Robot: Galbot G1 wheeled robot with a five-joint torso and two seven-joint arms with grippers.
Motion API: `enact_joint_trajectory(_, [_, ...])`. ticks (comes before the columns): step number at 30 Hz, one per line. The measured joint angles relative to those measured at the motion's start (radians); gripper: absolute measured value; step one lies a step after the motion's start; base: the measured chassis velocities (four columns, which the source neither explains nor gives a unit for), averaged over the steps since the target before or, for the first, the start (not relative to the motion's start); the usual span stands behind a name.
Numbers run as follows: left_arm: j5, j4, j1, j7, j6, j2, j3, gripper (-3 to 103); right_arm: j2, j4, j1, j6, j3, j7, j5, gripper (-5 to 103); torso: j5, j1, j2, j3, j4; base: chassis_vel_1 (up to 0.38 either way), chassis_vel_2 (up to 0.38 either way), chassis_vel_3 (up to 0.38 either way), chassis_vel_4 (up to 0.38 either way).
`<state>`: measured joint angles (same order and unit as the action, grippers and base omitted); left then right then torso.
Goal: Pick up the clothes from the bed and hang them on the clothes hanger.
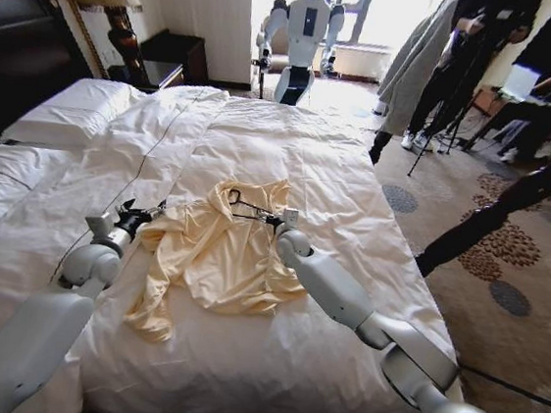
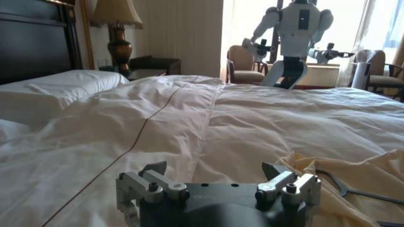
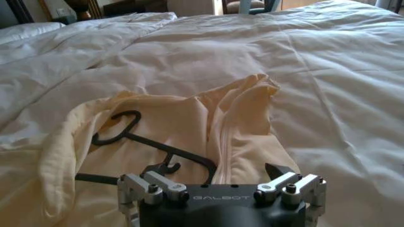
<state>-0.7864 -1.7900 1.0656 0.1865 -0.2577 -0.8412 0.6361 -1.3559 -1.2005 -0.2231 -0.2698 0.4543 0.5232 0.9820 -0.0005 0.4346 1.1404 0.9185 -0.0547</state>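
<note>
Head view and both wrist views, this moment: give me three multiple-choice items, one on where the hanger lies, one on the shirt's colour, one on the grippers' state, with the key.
1. Where is the clothes hanger?
A. On the lamp table
B. On the shirt, on the bed
C. On the carpet

2. What colour is the shirt?
A. Pale yellow
B. Dark blue
C. Red

3. How do the left gripper and the right gripper stand?
A. Both open, holding nothing
B. Left shut on the shirt
C. Right shut on the hanger

Key: 1 B, the dark hook and bar lie across the fabric near the collar; 2 A, butter-yellow against the white duvet; 3 A, each wrist view shows the fingers spread with nothing between.
</note>
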Motion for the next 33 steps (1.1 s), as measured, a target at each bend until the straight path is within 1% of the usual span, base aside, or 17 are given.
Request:
enact_joint_trajectory(2, [0.001,0.000,0.006,-0.005,0.001,0.000,0.009,100,0.006,-0.009,0.001,-0.025,0.019,0.022,0.027,100,-0.0001,0.000,0.000,0.000,0.0001,0.000,0.000,0.000,0.000])
enact_joint_trajectory(4, [0.001,0.000,0.007,-0.007,0.001,0.000,0.011,100,0.006,-0.014,0.001,-0.033,0.026,0.030,0.036,101,0.0000,0.000,0.000,0.000,0.0001,0.000,0.000,0.000,0.000])
enact_joint_trajectory(7, [0.001,0.000,0.010,-0.007,0.001,0.000,0.020,100,0.007,-0.025,0.001,-0.047,0.045,0.061,0.057,87,0.0002,0.000,0.000,0.000,0.0003,0.000,0.000,0.000,0.000])
enact_joint_trajectory(9, [0.001,-0.001,0.011,-0.007,0.001,0.001,0.023,100,0.008,-0.028,0.001,-0.051,0.048,0.067,0.061,87,0.0001,0.000,0.000,0.000,0.0003,0.000,0.000,0.000,0.000])
enact_joint_trajectory(13, [-0.003,-0.001,0.016,-0.007,0.001,0.007,0.042,100,0.038,-0.062,-0.004,-0.059,0.067,0.104,0.077,65,0.0001,0.000,0.000,0.000,0.0002,0.000,0.000,0.000,0.000])
enact_joint_trajectory(15, [-0.003,-0.001,0.019,-0.009,0.001,0.008,0.047,100,0.047,-0.072,-0.007,-0.059,0.070,0.109,0.078,65,0.0003,0.000,0.000,0.000,0.0003,0.000,0.000,0.000,0.000])
enact_joint_trajectory(16, [-0.003,-0.001,0.026,-0.014,0.001,0.008,0.054,100,0.066,-0.092,-0.012,-0.059,0.073,0.115,0.079,54,0.0002,0.000,0.000,0.000,0.0003,0.000,0.000,0.000,0.000])
enact_joint_trajectory(17, [-0.003,-0.001,0.033,-0.016,0.001,0.008,0.059,100,0.081,-0.109,-0.017,-0.060,0.074,0.117,0.079,54,0.0001,0.000,0.000,0.000,0.0004,0.000,0.000,0.000,0.000])
enact_joint_trajectory(18, [-0.003,-0.001,0.033,-0.016,0.001,0.008,0.059,100,0.081,-0.109,-0.017,-0.060,0.074,0.117,0.079,54,0.0001,0.000,0.000,0.000,0.0004,0.000,0.000,0.000,0.000])
enact_joint_trajectory(22, [-0.003,-0.001,0.045,-0.020,0.001,0.005,0.067,100,0.132,-0.159,-0.026,-0.060,0.082,0.113,0.089,33,0.0002,0.000,0.000,0.000,0.0002,0.000,0.000,0.000,0.000])
enact_joint_trajectory(23, [-0.003,-0.001,0.045,-0.020,0.001,0.005,0.067,100,0.132,-0.159,-0.026,-0.060,0.082,0.113,0.089,33,0.0002,0.000,0.000,0.000,0.0002,0.000,0.000,0.000,0.000])
enact_joint_trajectory(25, [-0.002,-0.001,0.045,-0.021,0.001,0.004,0.067,100,0.146,-0.168,-0.031,-0.059,0.083,0.112,0.092,21,0.0002,0.000,0.000,0.000,0.0003,0.000,0.000,0.000,0.000])
enact_joint_trajectory(26, [-0.002,-0.001,0.045,-0.021,0.001,0.004,0.067,100,0.146,-0.168,-0.031,-0.059,0.083,0.112,0.092,21,0.0002,0.000,0.000,0.000,0.0003,0.000,0.000,0.000,0.000])
enact_joint_trajectory(28, [0.001,-0.006,0.045,-0.021,0.001,0.004,0.066,100,0.155,-0.177,-0.033,-0.056,0.081,0.113,0.090,10,0.0002,0.000,0.000,0.000,0.0005,0.000,0.000,0.000,0.000])
enact_joint_trajectory(30, [0.001,-0.009,0.046,-0.022,0.000,0.004,0.066,100,0.158,-0.182,-0.033,-0.055,0.079,0.115,0.090,10,0.0002,0.000,0.000,0.000,0.0004,0.000,0.000,0.000,0.000])
enact_joint_trajectory(32, [0.004,-0.021,0.054,-0.023,-0.001,0.004,0.066,100,0.174,-0.199,-0.028,-0.051,0.070,0.122,0.090,1,0.0002,0.000,0.000,0.000,0.0003,0.000,0.000,0.000,0.000])
enact_joint_trajectory(33, [0.004,-0.026,0.058,-0.023,-0.002,0.004,0.067,100,0.181,-0.204,-0.022,-0.050,0.066,0.122,0.087,-2,0.0002,0.000,0.000,0.000,0.0003,0.000,0.000,0.000,0.000])
